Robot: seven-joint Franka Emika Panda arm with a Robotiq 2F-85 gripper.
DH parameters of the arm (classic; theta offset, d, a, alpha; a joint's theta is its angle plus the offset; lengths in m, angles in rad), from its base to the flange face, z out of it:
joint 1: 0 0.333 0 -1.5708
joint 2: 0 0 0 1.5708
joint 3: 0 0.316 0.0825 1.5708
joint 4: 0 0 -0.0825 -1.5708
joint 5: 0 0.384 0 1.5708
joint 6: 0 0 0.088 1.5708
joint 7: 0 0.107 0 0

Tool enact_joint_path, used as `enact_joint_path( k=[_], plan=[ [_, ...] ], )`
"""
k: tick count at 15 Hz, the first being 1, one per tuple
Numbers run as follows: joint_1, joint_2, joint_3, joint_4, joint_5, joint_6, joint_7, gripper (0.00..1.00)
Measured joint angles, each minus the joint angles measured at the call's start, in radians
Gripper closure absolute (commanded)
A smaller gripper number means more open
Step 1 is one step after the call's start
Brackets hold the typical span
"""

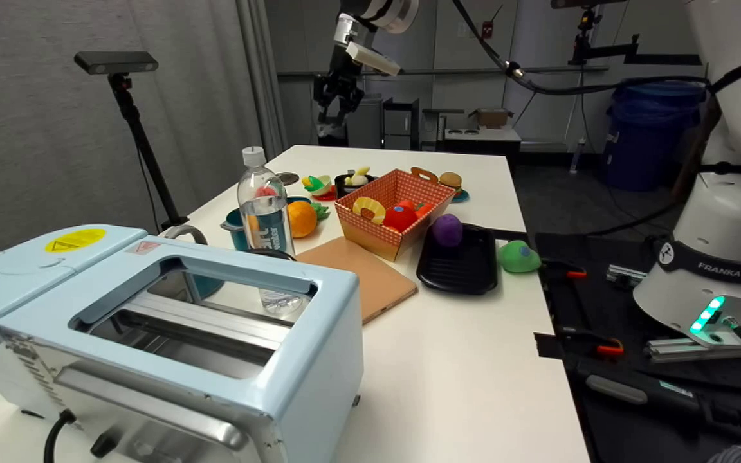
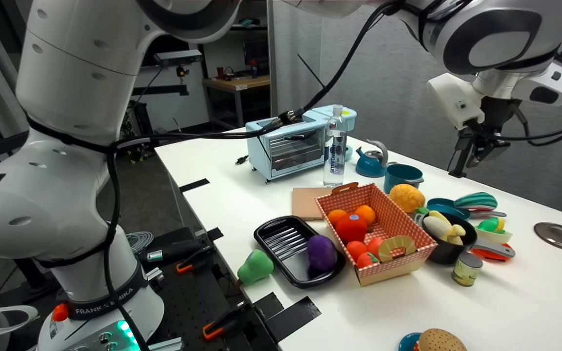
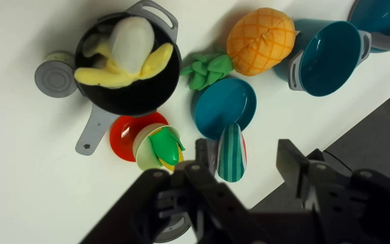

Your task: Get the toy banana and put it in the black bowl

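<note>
The toy banana, with yellow peel and a whitish middle, lies inside the black bowl. The banana shows in the wrist view [image 3: 132, 44] and in both exterior views [image 2: 438, 227] [image 1: 359, 178]. The black bowl is round with a grey long handle and a grey loop handle; it shows in the wrist view [image 3: 124, 100] and in both exterior views [image 2: 443, 253] [image 1: 343, 191]. My gripper [image 3: 240, 150] is open and empty, high above the table's edge and away from the bowl. It also shows in both exterior views [image 2: 465, 165] [image 1: 333, 121].
The red-checked fruit basket [image 2: 398, 270] stands beside the bowl. A small can [image 3: 55, 78], toy pineapple [image 3: 261, 40], teal pan [image 3: 225, 105], corn in a cup [image 3: 164, 145] and watermelon slice [image 3: 231, 154] lie around. A tall bottle [image 2: 334, 151] stands near the toaster oven [image 2: 291, 151].
</note>
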Motion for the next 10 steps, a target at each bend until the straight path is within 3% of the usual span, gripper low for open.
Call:
enact_joint_path(
  k=[2,10],
  plan=[
    [0.0,0.001,0.002,0.0,0.0,0.0,0.0,0.01],
    [0.0,-0.005,0.009,-0.001,0.0,0.0,-0.001,0.0]
  ],
)
